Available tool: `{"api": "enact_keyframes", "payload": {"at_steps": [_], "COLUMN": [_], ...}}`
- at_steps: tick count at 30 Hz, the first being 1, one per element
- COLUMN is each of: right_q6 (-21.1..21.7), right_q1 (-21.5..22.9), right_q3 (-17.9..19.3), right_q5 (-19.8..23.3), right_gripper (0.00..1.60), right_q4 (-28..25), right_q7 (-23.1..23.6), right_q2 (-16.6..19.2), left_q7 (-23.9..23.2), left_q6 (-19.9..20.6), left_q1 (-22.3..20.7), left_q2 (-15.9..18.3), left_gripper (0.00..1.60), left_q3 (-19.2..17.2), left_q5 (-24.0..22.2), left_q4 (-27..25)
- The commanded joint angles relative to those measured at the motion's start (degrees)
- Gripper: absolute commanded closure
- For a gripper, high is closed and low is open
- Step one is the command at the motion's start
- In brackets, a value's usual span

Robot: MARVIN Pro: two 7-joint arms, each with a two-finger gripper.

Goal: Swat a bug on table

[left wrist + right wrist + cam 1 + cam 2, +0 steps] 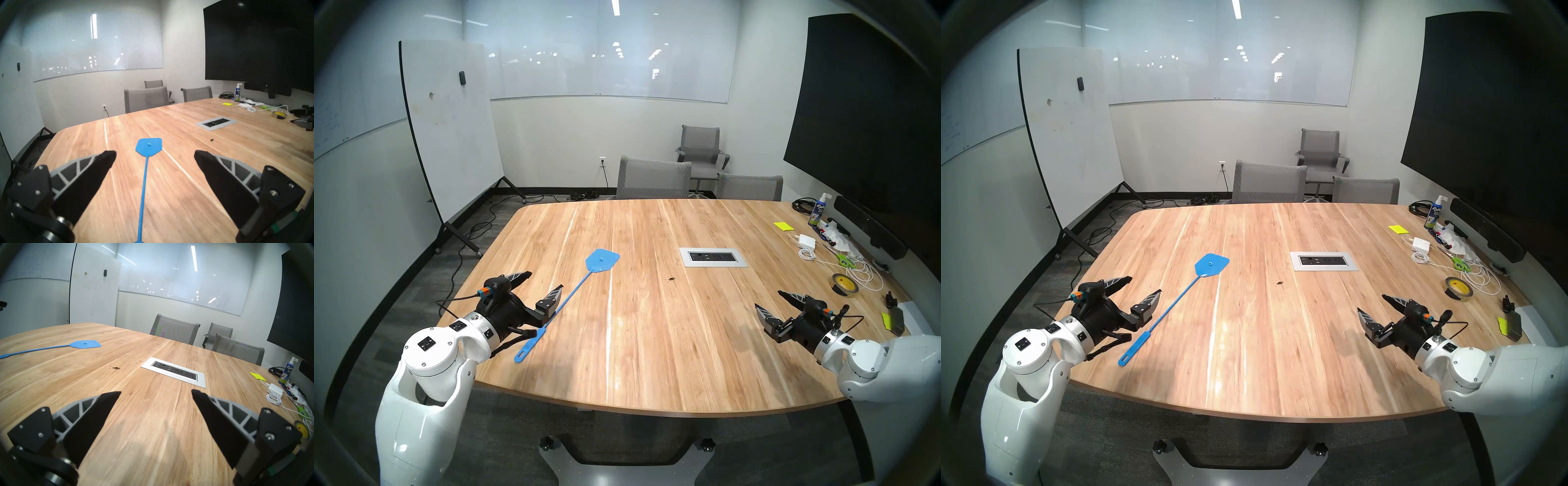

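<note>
- Broadly, the table (653,339) fills the head view, a light wood-plank top with rounded corners; a silver outlet panel (713,257) is set into it near the centre, and clutter crowds its edge at about 3 o'clock.
- The blue swatter (572,295) lies flat on the wood, untouched; its long axis runs from the handle loop at about 7 o'clock up to the head at about 1 o'clock; the head lies well apart from the target.
- The left gripper (546,280) hovers over the table's near-left part with its jaws spread wide and nothing between them; in the left wrist view the handle runs up between the two fingers (95,169) toward 12 o'clock, so the gripper is roughly in line with the swatter's length; this arm is plainly the nearer one.
- The right gripper (768,300) hangs over the near-right part, jaws likewise released and empty; it sits well apart from the swatter.
- The bug (671,279), a tiny dark cluster, rests on the bare wood just at 7 o'clock of the outlet panel; from the swatter's head it lies at roughly 4 o'clock; in my judgement the coming move is a descent onto the handle, closing across it.
</note>
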Motion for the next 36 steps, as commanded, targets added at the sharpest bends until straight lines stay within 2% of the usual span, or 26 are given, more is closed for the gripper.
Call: {"api": "enact_keyframes", "payload": {"at_steps": [1, 6, 10, 11, 22, 26, 27, 36], "right_q6": [-0.1, -0.1, -0.1, -0.1, -0.1, -0.1, -0.1, -0.1], "right_q1": [0.5, 0.5, 0.5, 0.5, 0.5, 0.5, 0.5, 0.5], "right_q3": [0.4, 0.4, 0.4, 0.4, 0.4, 0.4, 0.4, 0.4], "right_q5": [-0.1, -0.1, -0.1, -0.1, -0.1, -0.1, -0.1, -0.1], "right_gripper": [0.00, 0.00, 0.00, 0.00, 0.00, 0.00, 0.00, 0.00], "right_q4": [0.1, 0.1, 0.1, 0.1, 0.1, 0.1, 0.1, 0.1], "right_q7": [0.0, 0.0, 0.0, 0.0, 0.0, 0.0, 0.0, 0.0], "right_q2": [-0.1, -0.1, -0.1, -0.1, -0.1, -0.1, -0.1, -0.1], "left_q7": [2.8, 5.5, 5.8, 6.0, 3.1, 3.4, 3.5, 3.3], "left_q6": [5.6, 8.6, 9.2, 10.4, 10.9, 10.8, 8.9, 8.7], "left_q1": [-3.2, -4.2, -4.9, -5.1, -4.1, -3.9, -3.7, -3.6], "left_q2": [0.5, -0.3, -0.1, 0.1, 2.8, 1.9, 1.6, 1.4], "left_gripper": [0.00, 0.00, 0.00, 0.00, 0.00, 0.00, 0.00, 0.00], "left_q3": [2.0, 3.7, 4.3, 4.4, 5.2, 4.7, 4.6, 4.4], "left_q5": [2.5, 4.6, 5.0, 5.1, 5.7, 5.7, 5.9, 6.1], "left_q4": [-0.4, 0.7, 1.7, 1.7, 2.7, 2.5, 2.6, 2.7]}}
